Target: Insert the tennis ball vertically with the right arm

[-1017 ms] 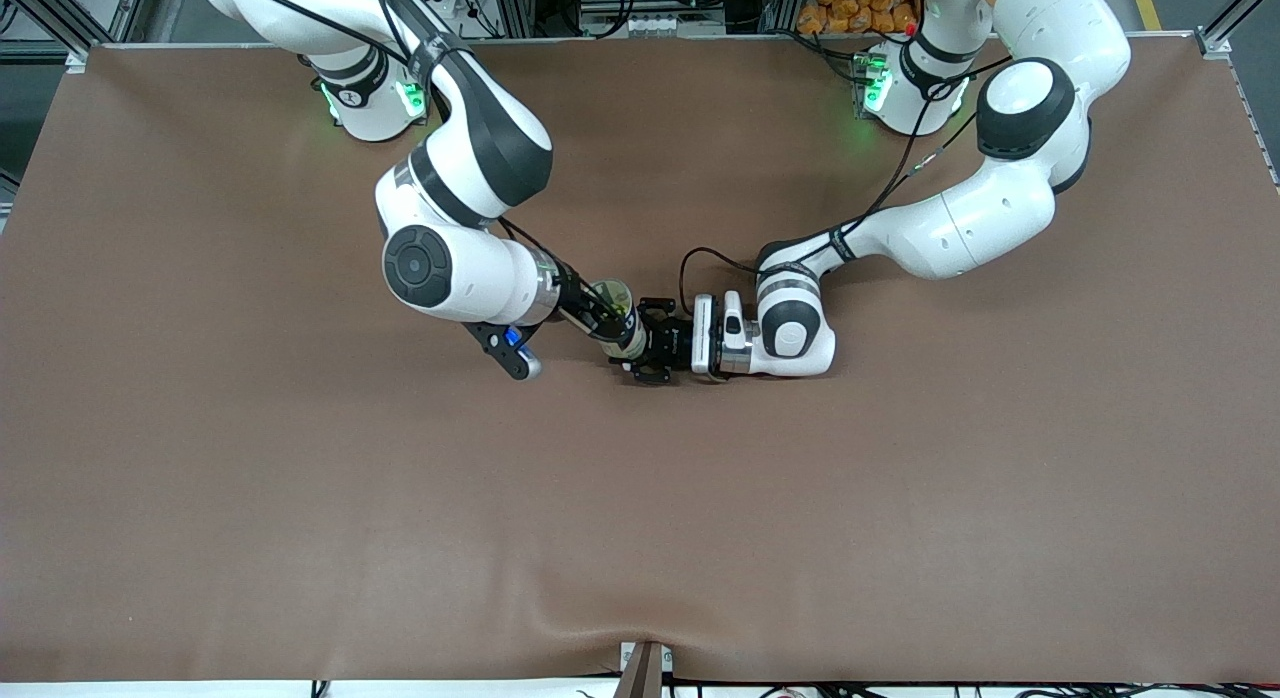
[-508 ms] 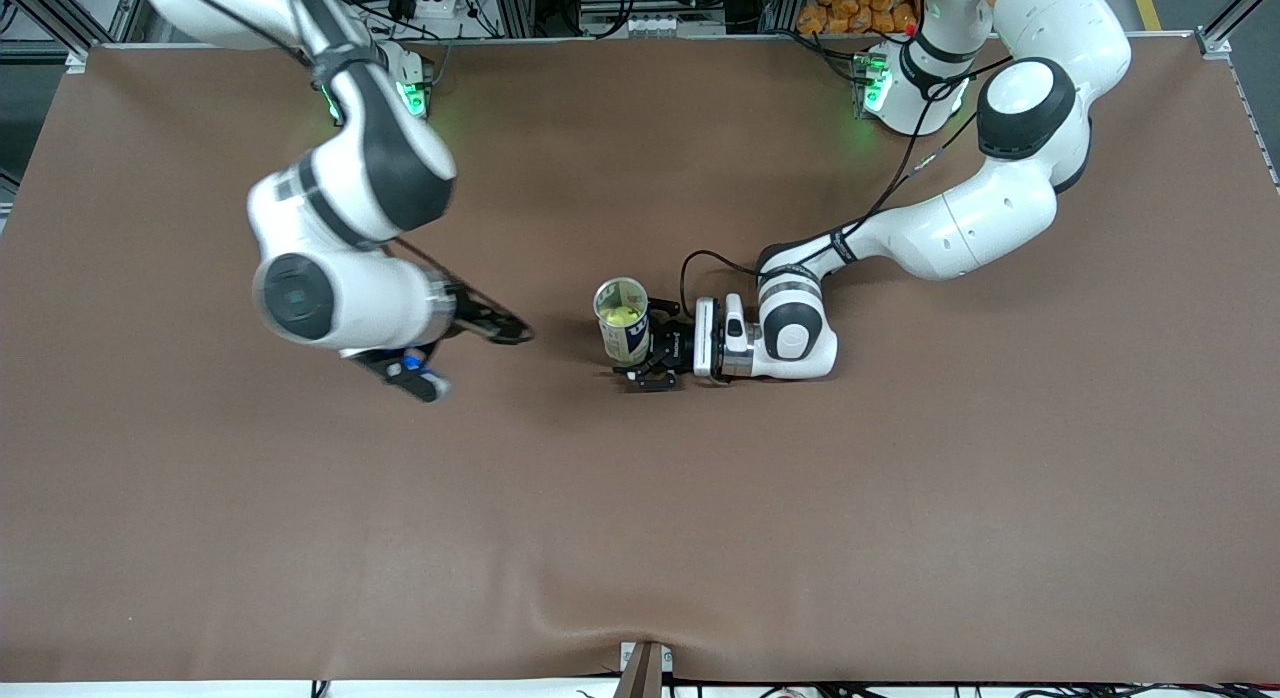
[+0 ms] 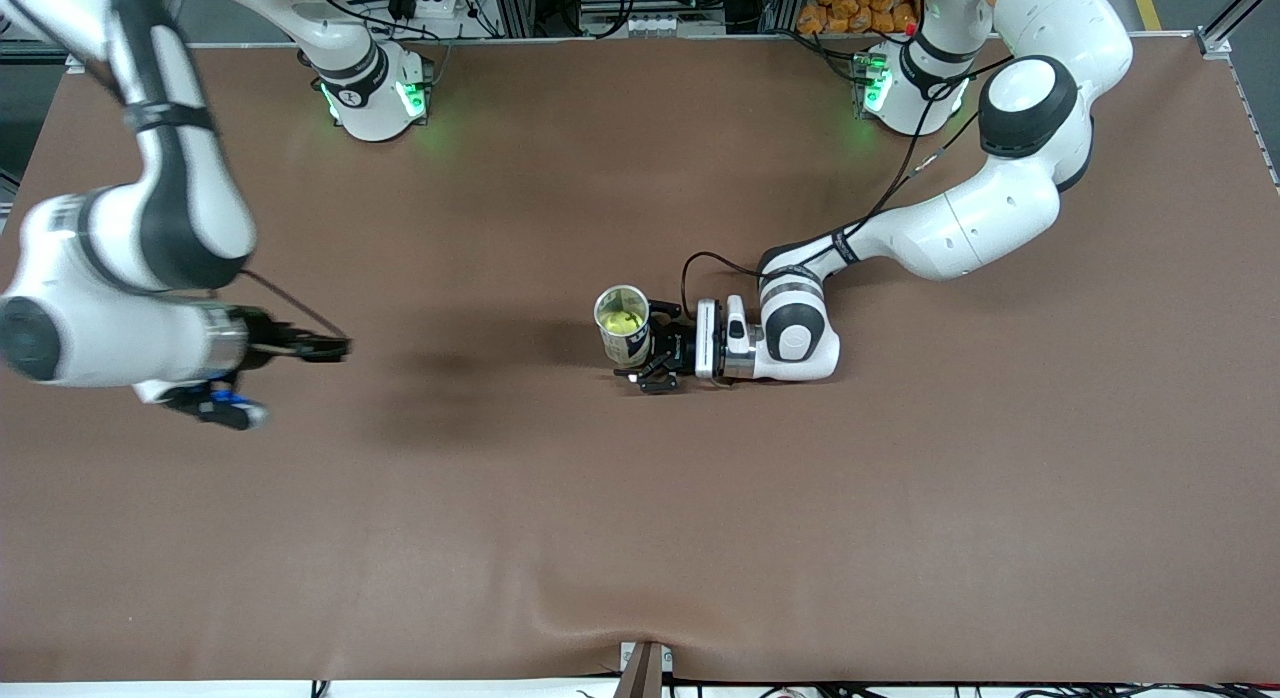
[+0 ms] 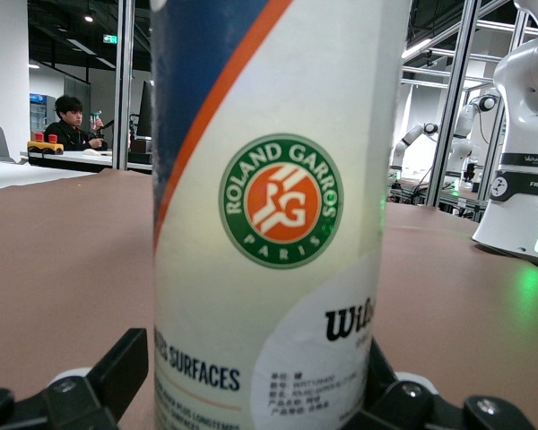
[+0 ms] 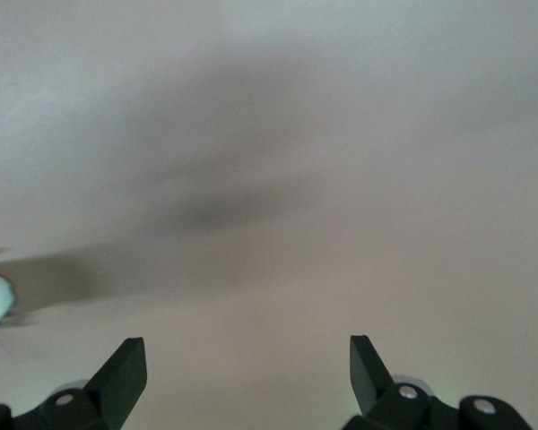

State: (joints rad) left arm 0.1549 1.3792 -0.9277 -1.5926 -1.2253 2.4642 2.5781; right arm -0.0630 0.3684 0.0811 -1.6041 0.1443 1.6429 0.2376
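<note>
**Yellow-green ball sits inside the upright can**

Yellow-green felt shows through the open mouth of the can (image 3: 623, 325), where the tennis ball (image 3: 624, 321) lies low inside. The can stands upright near the middle of the brown table (image 3: 640, 538); its white label carries a blue and orange band, a round green and orange "Roland Garros Paris" badge (image 4: 281, 201) and black lettering lower down.

The left gripper (image 3: 660, 356) lies low on the table, reaching in from the left arm's end, and its black fingers (image 4: 117, 372) stand open on both sides of the can's lower body without gripping it.

The right gripper (image 3: 318, 349) is in the air over the table close to the edge at the right arm's end, well apart from the can and the ball. Its two fingers (image 5: 125, 372) stand spread wide with nothing between them; only bare table surface and a shadow show beneath it.
</note>
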